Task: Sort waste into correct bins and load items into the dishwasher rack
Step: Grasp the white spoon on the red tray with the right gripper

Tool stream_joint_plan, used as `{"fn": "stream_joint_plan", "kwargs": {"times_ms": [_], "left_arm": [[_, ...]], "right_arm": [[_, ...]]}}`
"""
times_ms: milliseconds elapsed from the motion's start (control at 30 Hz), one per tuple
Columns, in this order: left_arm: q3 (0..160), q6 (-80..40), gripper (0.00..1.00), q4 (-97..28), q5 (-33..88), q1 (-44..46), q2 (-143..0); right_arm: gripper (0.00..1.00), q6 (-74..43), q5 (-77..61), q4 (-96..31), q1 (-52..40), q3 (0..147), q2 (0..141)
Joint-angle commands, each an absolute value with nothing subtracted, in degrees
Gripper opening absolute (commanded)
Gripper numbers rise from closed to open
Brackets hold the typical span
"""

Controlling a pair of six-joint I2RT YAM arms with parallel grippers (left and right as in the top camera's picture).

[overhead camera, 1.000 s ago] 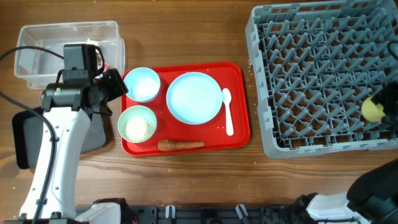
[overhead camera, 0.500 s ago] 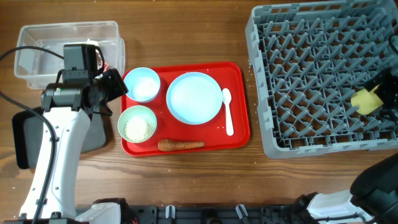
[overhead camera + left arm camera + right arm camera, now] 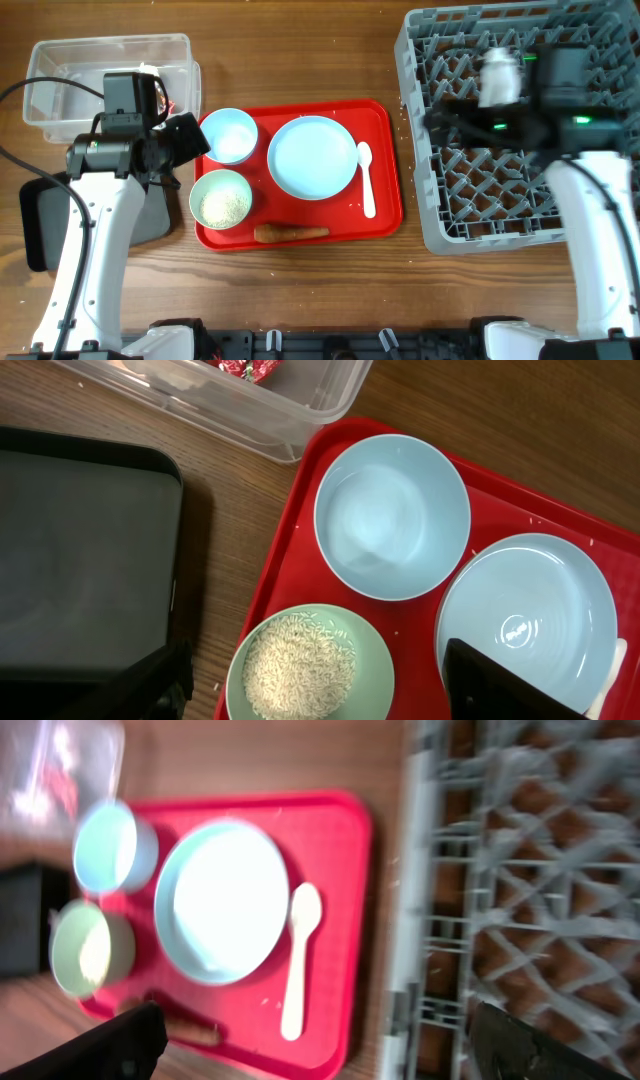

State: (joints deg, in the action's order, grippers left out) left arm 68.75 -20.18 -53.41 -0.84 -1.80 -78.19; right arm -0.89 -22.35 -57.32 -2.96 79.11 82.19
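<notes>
On the wooden counter [image 3: 300, 290], one shallow matte black tray [image 3: 80, 560] with rounded corners lies left. Near it, one clear plastic tub [image 3: 60, 70] holds a crinkled red wrapper [image 3: 245, 368]. The left fingers [image 3: 490, 685] stand apart, empty, above a glossy red tray [image 3: 380, 215]. It carries two bowls, a smooth white-blue bowl [image 3: 230, 135] and a pale-green bowl [image 3: 221, 198] of white rice grains [image 3: 298, 668]. It also carries one round pale-blue plate [image 3: 312, 157], one white spoon [image 3: 366, 180] and one orange carrot piece [image 3: 290, 233]. Over the grey pegged lattice rack [image 3: 470, 200], the right fingers [image 3: 110, 1050] gape wide, empty.

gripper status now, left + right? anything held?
left gripper: open, nothing between the fingers.
right gripper: open, holding nothing.
</notes>
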Motion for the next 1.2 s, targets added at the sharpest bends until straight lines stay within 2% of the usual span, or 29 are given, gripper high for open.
{"fn": "stream_joint_plan", "kwargs": {"times_ms": [0, 100, 233, 367, 667, 967, 1033, 1167], "left_arm": [[69.1, -19.7, 0.8, -53.5, -1.6, -2.1, -77.5], [69.1, -19.7, 0.8, -53.5, -1.6, -2.1, -77.5], [69.1, -19.7, 0.8, -53.5, -1.6, -2.1, -77.5], [69.1, -19.7, 0.8, -53.5, -1.6, -2.1, -77.5], [69.1, -19.7, 0.8, -53.5, -1.6, -2.1, -77.5], [69.1, -19.7, 0.8, -53.5, -1.6, -2.1, -77.5], [69.1, -19.7, 0.8, -53.5, -1.6, -2.1, -77.5], [69.1, -19.7, 0.8, -53.5, -1.6, -2.1, -77.5]], "right_arm": [[1.0, -5.1, -11.5, -57.8, -12.0, 79.0, 85.1], [0.99, -9.1, -8.5, -56.5, -18.2, 76.9, 88.8], [0.82, -12.9, -8.6, -54.8, -22.9, 74.0, 95.0], [0.74, -16.6, -5.4, -51.9, -26.5, 72.0, 101.0], [0.67, -19.8, -0.9, -46.5, -28.9, 71.9, 112.4], [0.4, -23.2, 1.9, -43.0, -28.9, 71.9, 113.2], [0.31, -24.2, 1.9, -43.0, -28.9, 71.9, 113.2], [0.23, -24.2, 1.7, -42.9, -28.9, 71.9, 113.2]]}}
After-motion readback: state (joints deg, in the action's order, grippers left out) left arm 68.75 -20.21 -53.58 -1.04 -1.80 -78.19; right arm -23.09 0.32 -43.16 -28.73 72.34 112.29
